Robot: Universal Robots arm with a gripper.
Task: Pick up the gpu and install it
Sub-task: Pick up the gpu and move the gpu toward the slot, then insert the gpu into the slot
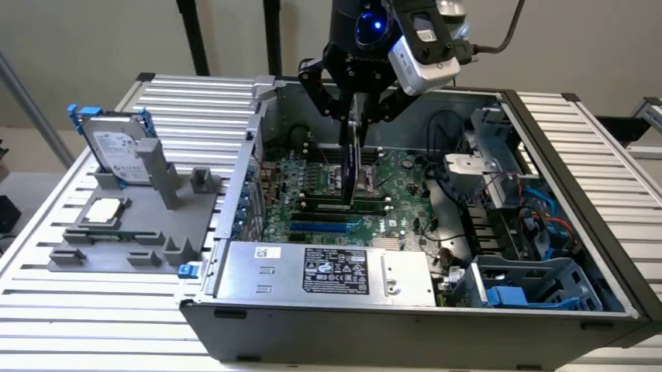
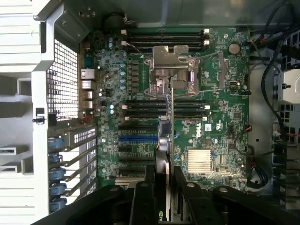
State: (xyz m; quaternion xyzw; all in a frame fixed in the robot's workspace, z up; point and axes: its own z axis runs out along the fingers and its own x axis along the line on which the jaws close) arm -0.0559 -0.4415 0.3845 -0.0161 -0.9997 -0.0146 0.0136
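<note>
The gripper [image 1: 357, 115] hangs over the open computer case [image 1: 414, 329], and its fingers [image 2: 152, 187] are closed to a narrow gap on the upper end of the gpu [image 1: 356, 167] — the thin card is clamped between them and nothing else is in the grasp. The gpu hangs on end, with its long side pointing down toward the motherboard [image 1: 405, 177]. Its lower end is above the middle of the board, near the black memory slots [image 1: 336, 203] and away from the case walls. In the wrist view the gpu [image 2: 169, 122] appears edge-on, as a thin line that runs from the gripper [image 2: 167, 190] past the blue slot [image 2: 138, 138] toward the silver processor bracket [image 2: 168, 65]. I cannot tell if the lower end touches the board or is only close above it. Outside the case, on the grey holder [image 1: 155, 232], the hard drive [image 1: 116, 147] with blue rails and the small processor chip [image 1: 104, 211] are well apart from the work. In my judgement the picking is done and the step in hand is the installing — the card is carried over the board but is not yet seated in any slot. Seating calls for the contact edge to lie along an expansion slot, with the metal bracket toward the rear openings of the case, and then a straight, even push.
</note>
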